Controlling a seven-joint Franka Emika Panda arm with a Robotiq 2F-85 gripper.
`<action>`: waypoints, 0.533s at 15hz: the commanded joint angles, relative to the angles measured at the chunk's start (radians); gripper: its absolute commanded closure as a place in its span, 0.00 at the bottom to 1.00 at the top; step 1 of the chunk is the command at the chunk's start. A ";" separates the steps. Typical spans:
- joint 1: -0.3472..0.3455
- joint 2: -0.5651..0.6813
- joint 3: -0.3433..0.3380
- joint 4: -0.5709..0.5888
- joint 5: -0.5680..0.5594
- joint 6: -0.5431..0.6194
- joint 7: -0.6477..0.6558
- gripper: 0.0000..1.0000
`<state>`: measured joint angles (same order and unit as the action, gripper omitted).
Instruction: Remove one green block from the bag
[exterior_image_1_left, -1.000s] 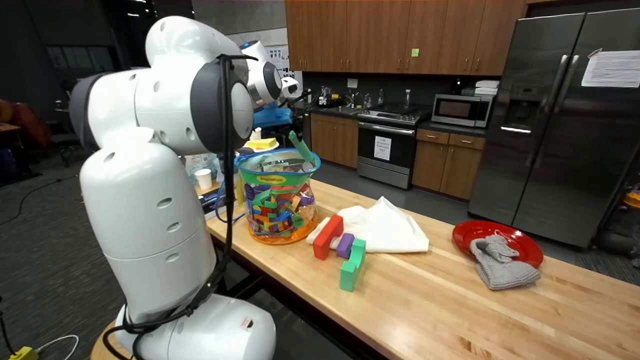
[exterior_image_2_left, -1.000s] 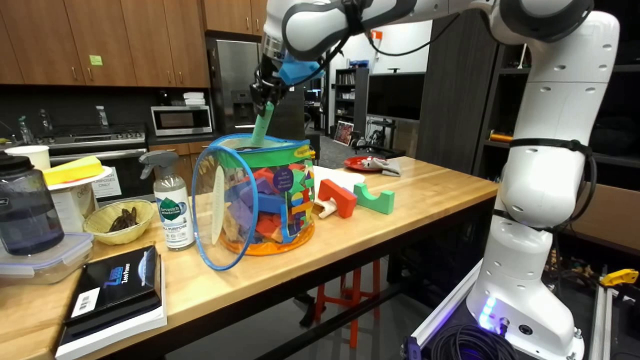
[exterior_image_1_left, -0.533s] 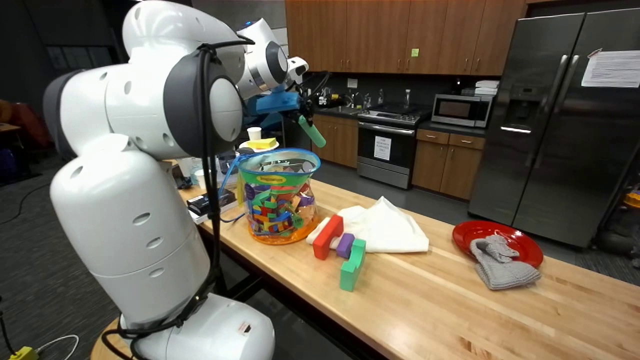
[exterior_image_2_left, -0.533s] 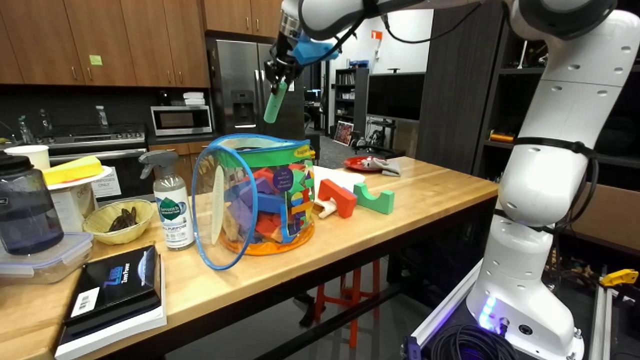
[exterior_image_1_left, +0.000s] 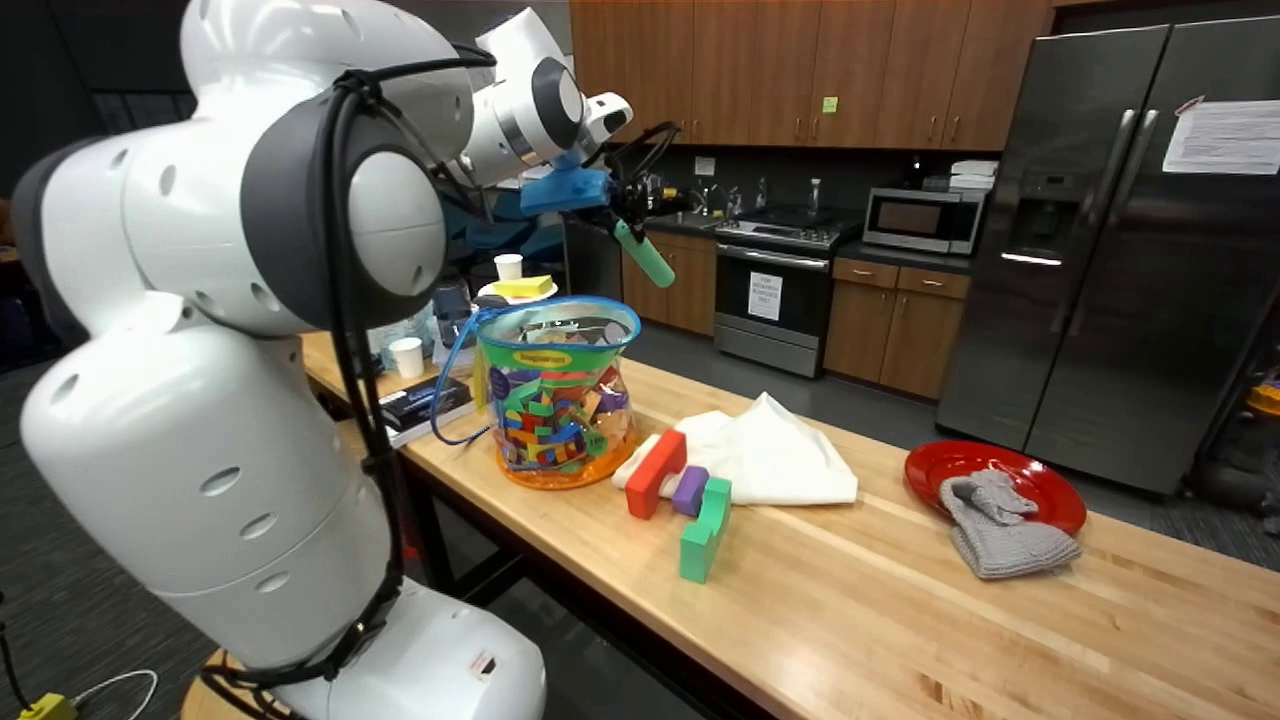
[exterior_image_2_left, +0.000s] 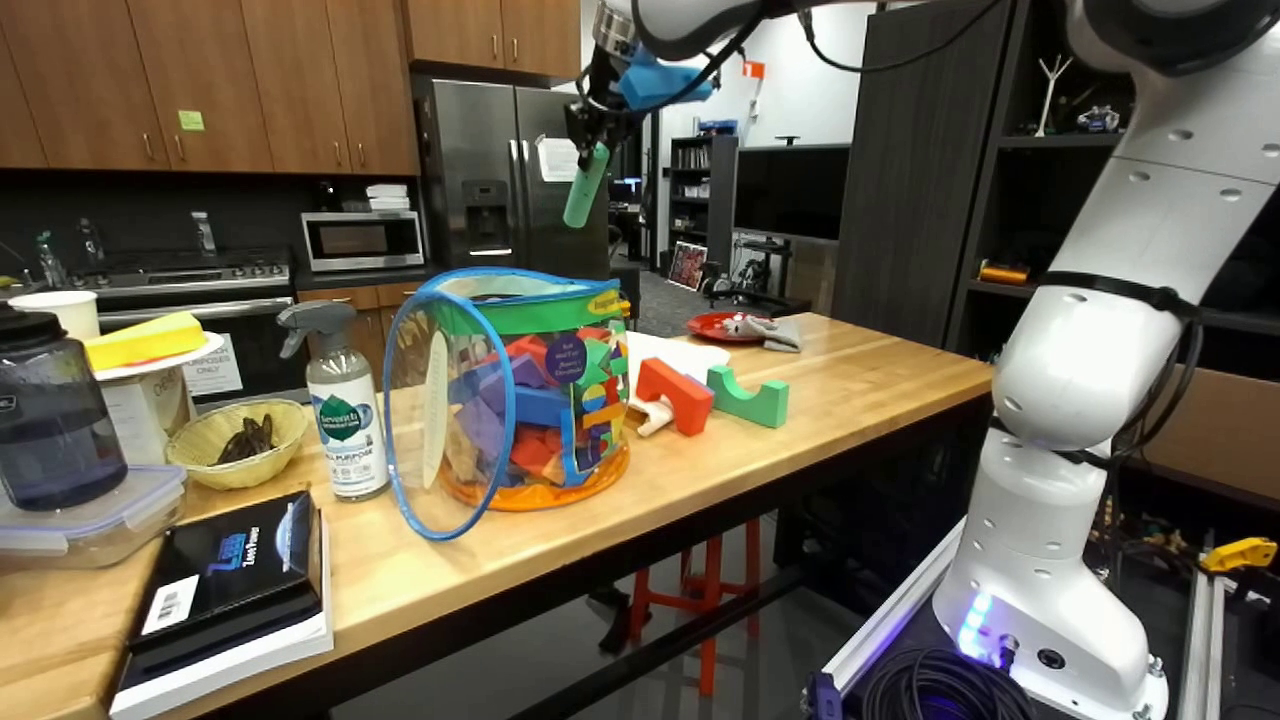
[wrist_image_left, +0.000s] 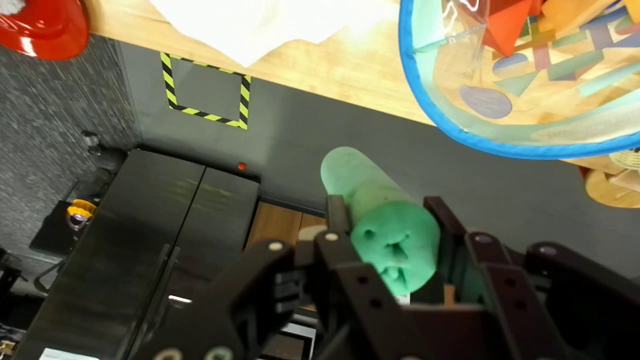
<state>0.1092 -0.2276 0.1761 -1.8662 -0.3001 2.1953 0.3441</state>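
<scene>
My gripper (exterior_image_1_left: 620, 222) is shut on a green cylindrical block (exterior_image_1_left: 646, 258), also seen in an exterior view (exterior_image_2_left: 586, 188). In the wrist view the block (wrist_image_left: 395, 245) sits between the two fingers (wrist_image_left: 385, 202), its round, dented end facing the camera. The block hangs tilted in the air, above and beyond the bag's rim, apart from it. The clear plastic bag (exterior_image_1_left: 545, 357) stands upright on the table with its blue-rimmed top open. Many-coloured blocks show through its wall, also in an exterior view (exterior_image_2_left: 530, 318). The bag's rim (wrist_image_left: 431, 107) is at the upper right of the wrist view.
A red block (exterior_image_1_left: 657, 475), a purple block (exterior_image_1_left: 690, 491) and a green arch block (exterior_image_1_left: 706, 530) stand on the table by a white cloth (exterior_image_1_left: 775, 455). A red plate (exterior_image_1_left: 930, 462) with grey cloth lies farther along. A spray bottle (exterior_image_2_left: 345, 430) stands beside the bag.
The gripper has risen with the green cylinder. The cylinder came up out of the bag's opening and moved sideways past the rim. The bag and the table blocks have not moved.
</scene>
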 joint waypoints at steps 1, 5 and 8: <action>-0.029 -0.102 -0.012 -0.101 0.022 -0.021 0.005 0.84; -0.067 -0.199 -0.035 -0.205 0.028 -0.023 0.001 0.84; -0.098 -0.273 -0.057 -0.284 0.027 -0.015 -0.002 0.84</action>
<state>0.0414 -0.4025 0.1351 -2.0569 -0.2899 2.1765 0.3463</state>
